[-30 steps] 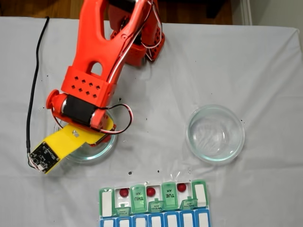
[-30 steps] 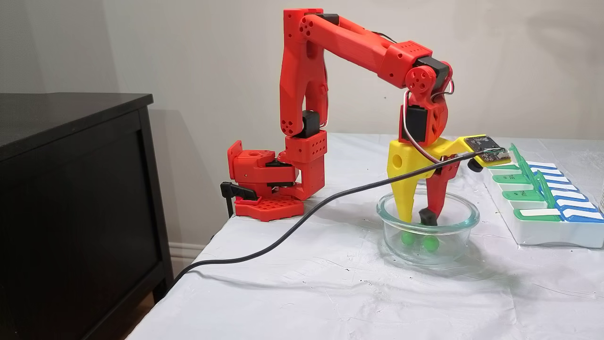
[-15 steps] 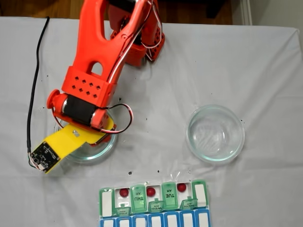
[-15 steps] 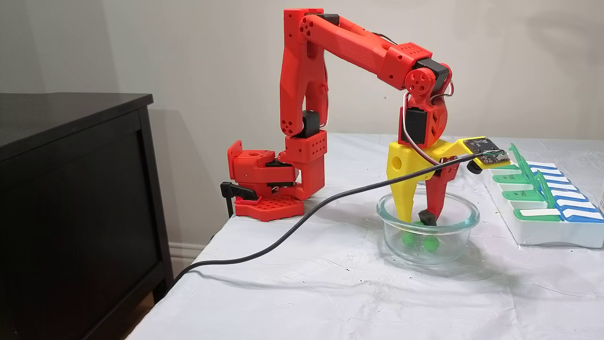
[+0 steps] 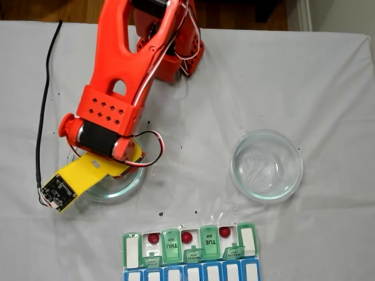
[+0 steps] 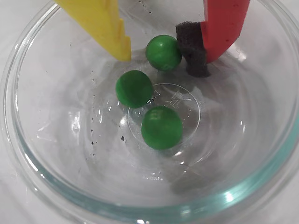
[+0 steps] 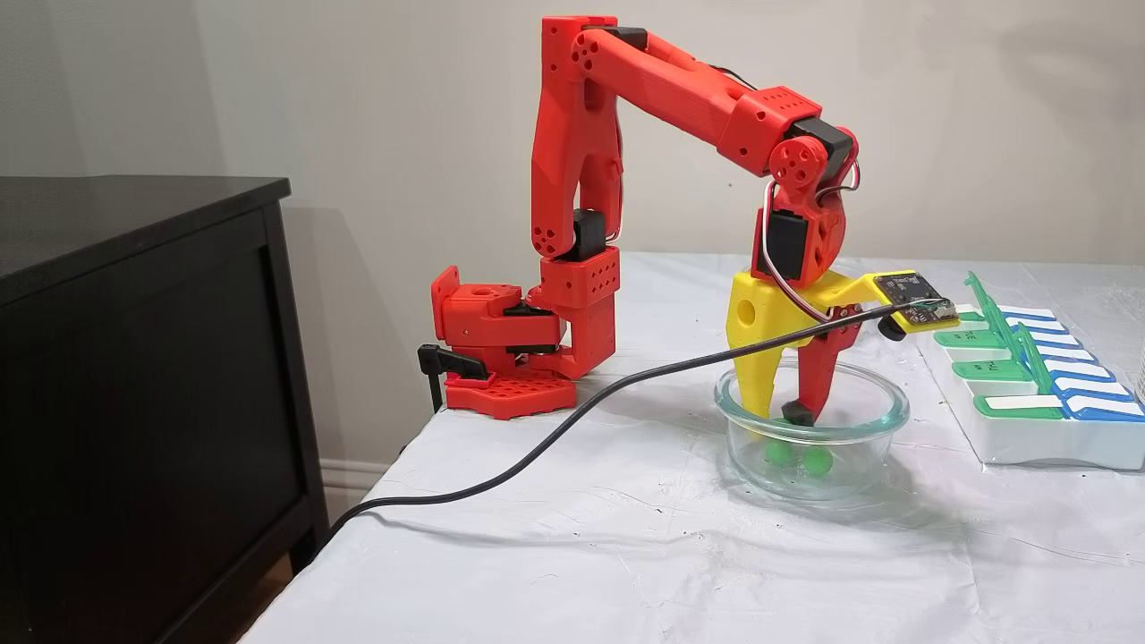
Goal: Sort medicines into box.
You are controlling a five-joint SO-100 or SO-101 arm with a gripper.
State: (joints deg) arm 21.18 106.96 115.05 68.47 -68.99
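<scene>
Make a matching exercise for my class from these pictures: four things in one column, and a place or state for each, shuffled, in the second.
Things:
1. green balls
2. red balls
3. right-hand glass dish
4. gripper

Places or states:
A. in the pill organizer compartments
B. open, lowered around one ball
C. holds nothing
D. in the glass dish under the arm

Pairs: 1-D, 2-A, 3-C, 4-B
</scene>
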